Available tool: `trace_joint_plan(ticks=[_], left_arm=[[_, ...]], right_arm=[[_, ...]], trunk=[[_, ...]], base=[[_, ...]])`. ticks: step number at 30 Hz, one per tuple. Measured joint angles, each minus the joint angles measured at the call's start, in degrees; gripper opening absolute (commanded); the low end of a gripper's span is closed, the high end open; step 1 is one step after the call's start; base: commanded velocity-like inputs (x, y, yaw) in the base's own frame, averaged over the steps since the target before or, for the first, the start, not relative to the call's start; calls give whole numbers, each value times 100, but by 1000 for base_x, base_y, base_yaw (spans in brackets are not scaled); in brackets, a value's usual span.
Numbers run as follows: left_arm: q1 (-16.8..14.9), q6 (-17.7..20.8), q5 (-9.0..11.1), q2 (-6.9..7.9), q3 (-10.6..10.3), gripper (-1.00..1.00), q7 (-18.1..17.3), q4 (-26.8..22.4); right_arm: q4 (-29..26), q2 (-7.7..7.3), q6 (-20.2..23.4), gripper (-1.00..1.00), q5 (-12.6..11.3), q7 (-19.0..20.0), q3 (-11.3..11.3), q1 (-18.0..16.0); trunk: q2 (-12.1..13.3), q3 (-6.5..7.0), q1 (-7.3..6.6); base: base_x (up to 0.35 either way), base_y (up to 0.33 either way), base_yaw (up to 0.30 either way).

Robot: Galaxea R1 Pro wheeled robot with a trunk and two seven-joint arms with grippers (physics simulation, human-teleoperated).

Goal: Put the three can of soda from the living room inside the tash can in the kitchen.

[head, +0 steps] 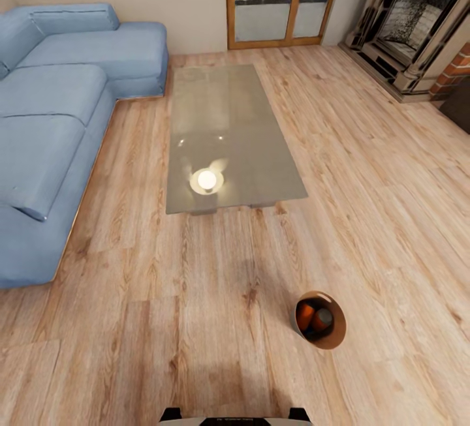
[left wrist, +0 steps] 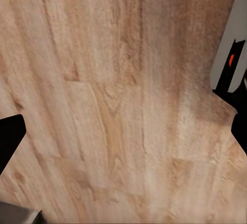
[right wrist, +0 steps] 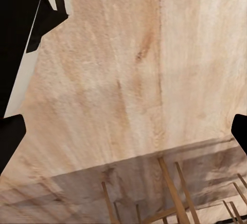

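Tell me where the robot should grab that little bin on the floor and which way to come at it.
Probably the rim of the trash can, reached from above. It stands upright on the wood floor, mouth open to the top, with orange soda cans inside; its tapering wall looks too wide for a side pinch, so one finger would go inside the rim and one outside.

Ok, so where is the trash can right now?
In the head view the trash can stands on the wood floor at lower right, nearer the robot than the glass coffee table, with orange cans inside it.
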Motion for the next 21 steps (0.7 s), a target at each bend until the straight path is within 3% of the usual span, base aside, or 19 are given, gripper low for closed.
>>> trace_joint_plan(ticks=[9,21], left_arm=[[0,-5,-1,0,-6,100,-2,-4],[-8,-12,24,0,11,100,52,-30]], right_arm=[[-12,8,-7,100,-27,0,-13,-1],[-11,20,2,100,-103,-29,-43,-9]], trunk=[[361,162,-198],[362,162,-198]], base=[[0,0,0],[0,0,0]])
